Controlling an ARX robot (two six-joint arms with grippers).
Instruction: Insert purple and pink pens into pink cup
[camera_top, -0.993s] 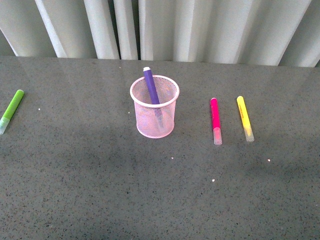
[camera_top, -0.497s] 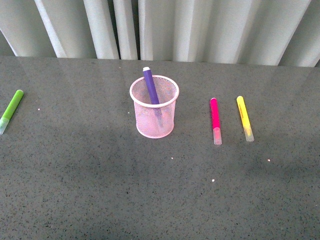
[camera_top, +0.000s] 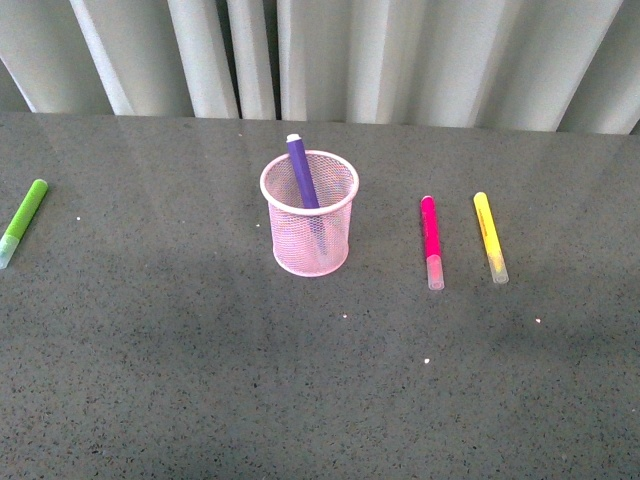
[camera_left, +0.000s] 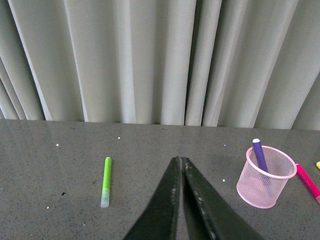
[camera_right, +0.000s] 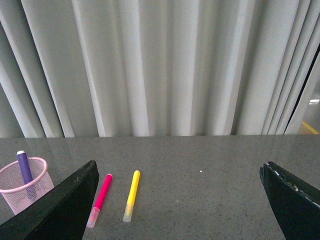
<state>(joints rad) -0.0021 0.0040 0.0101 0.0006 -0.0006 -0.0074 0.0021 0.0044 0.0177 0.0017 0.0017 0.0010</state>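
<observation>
Nothing on the table (camera_top: 200, 380) has shifted in the last second: front view matches frame for frame.

Status: half done. Purple pen (camera_top: 302, 175) is in the pink cup (camera_top: 300, 250), leaning against the far rim, end sticking out above it. Pink pen (camera_top: 431, 235) not yet in. It lies flat on the table to the cup's right, apart from it, clear cap toward me, with the yellow marker (camera_top: 489, 235) parallel just to its right. Green marker (camera_top: 22, 220) is far off on the left, not my concern.

My left gripper (camera_left: 181, 161): jaws pressed together, nothing between them, up off the table.
My right gripper (camera_right: 178, 167): jaws spread wide, empty, also off the table. Pink pen shows near one of its fingers.

Left to do, as I judge it: right arm goes down on the pink pen, picks it up, drops it in the cup.
</observation>
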